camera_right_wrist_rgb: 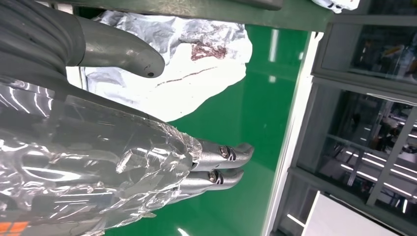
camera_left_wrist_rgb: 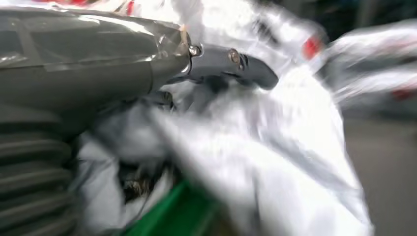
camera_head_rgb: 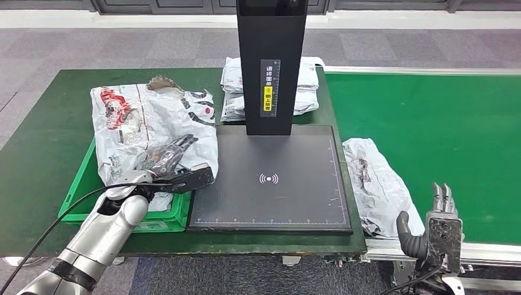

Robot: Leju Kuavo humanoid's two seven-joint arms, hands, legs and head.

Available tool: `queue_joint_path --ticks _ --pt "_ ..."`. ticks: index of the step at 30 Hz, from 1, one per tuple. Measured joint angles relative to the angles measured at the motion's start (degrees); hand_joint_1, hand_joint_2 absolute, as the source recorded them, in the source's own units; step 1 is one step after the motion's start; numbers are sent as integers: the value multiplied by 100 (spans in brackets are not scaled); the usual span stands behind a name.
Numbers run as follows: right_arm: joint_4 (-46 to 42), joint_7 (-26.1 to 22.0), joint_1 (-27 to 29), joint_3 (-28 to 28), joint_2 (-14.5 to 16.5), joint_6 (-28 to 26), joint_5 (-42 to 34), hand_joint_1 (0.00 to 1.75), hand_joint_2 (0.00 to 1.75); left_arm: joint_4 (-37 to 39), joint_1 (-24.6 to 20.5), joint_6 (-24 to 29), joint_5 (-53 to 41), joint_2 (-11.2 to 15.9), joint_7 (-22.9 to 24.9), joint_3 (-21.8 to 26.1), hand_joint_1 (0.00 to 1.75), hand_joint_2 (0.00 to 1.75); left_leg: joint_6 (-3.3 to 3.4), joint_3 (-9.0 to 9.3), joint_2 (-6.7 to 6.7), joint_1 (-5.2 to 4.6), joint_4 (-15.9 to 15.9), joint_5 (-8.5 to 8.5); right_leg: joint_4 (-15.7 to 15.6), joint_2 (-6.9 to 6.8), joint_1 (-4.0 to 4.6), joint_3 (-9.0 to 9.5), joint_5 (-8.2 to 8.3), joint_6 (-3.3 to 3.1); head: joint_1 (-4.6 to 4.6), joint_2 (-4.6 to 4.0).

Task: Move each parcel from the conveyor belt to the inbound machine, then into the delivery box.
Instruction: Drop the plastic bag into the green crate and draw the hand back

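Now left hand (camera_head_rgb: 161, 165) fingers (camera_head_rgb: 178, 146) rest on parcel (camera_head_rgb: 147, 120) over green box (camera_head_rgb: 175, 216) — right hand (camera_head_rgb: 437, 224) empty, fingers spread.

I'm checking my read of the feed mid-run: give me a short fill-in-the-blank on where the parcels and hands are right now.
1. The left hand rests on the large white parcel lying over the ____ crate.
2. The black platform of the inbound machine has ____ parcels on it.
3. The crumpled parcel beside the right hand lies on the ____ belt.
4. The right hand's fingers hold ____.

Missing words: green; no; conveyor; nothing
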Motion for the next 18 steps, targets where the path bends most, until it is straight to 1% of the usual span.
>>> queue_joint_path --ticks 2,4,8,13,18 --pt "0 35 -4 0 0 0 23 0 175 20 105 188 -303 -2 277 106 0 0 -1 1 0 1 0 0 0 1 2 0 0 0 1 0" --pt "0 67 -5 1 0 3 43 0 175 -26 206 348 -555 -26 531 316 0 0 -3 3 7 1 -1 -1 0 3 3 1 -1 -3 2 0" --pt "-1 123 -1 2 0 11 85 0 175 -242 389 645 -847 -74 829 1014 0 0 -12 10 29 2 -2 -1 0 16 13 -5 0 -11 0 0" --pt "-23 175 36 2 1 -31 119 0 175 -624 409 1402 -670 -197 734 1943 0 0 -16 4 24 13 -2 2 0 11 23 -8 0 -17 1 0" --pt "-61 171 69 2 9 -51 127 0 175 -976 334 1891 -220 -299 571 2505 0 0 -16 3 24 15 -2 2 0 12 21 -8 0 -17 1 0"
